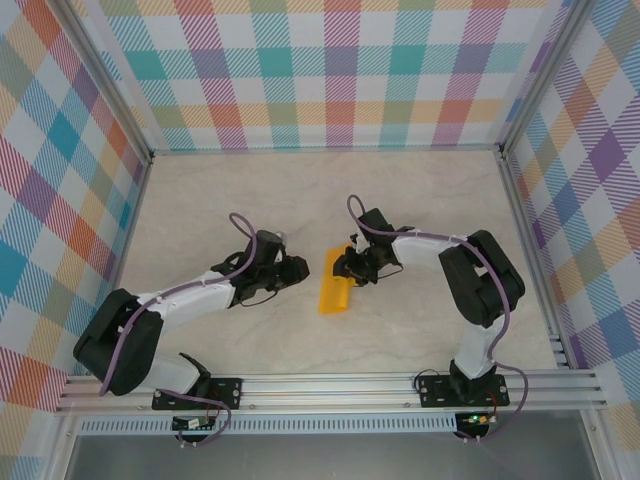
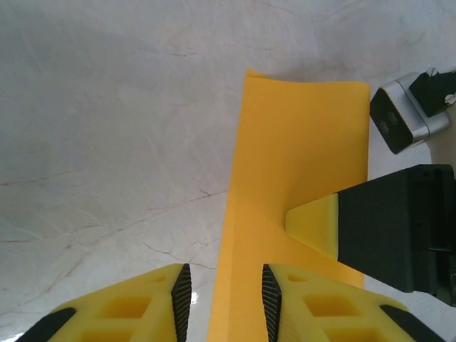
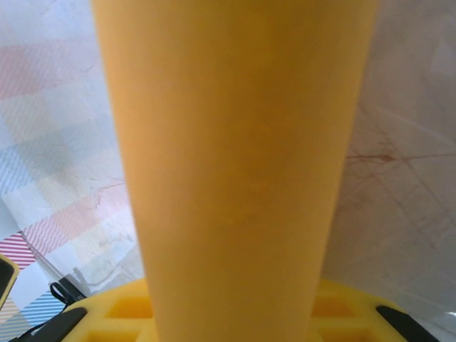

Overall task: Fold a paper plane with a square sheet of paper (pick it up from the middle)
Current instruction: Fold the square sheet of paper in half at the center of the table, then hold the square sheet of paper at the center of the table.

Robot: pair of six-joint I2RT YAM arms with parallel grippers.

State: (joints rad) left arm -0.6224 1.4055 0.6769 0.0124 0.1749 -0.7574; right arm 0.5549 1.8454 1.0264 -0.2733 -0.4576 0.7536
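Observation:
The square sheet of paper point(image 1: 333, 285), orange-yellow, lies folded into a long strip on the table's middle. My right gripper point(image 1: 348, 265) is part open at its far end. In the left wrist view one yellow right fingertip point(image 2: 313, 221) presses on top of the sheet point(image 2: 299, 142). In the right wrist view the paper point(image 3: 235, 142) rises close before the camera and hides the tips of the yellow fingers point(image 3: 121, 308). My left gripper point(image 1: 298, 268) sits just left of the strip. Its jaws point(image 2: 222, 285) stand apart, with the paper's left edge in the gap and clear of both pads.
The pale marbled table point(image 1: 230, 200) is ringed by checkered walls point(image 1: 320, 70) and a metal rail point(image 1: 330, 385) at the near edge. The right wrist camera housing point(image 2: 402, 114) hangs close beside the paper. Both arms meet at the centre.

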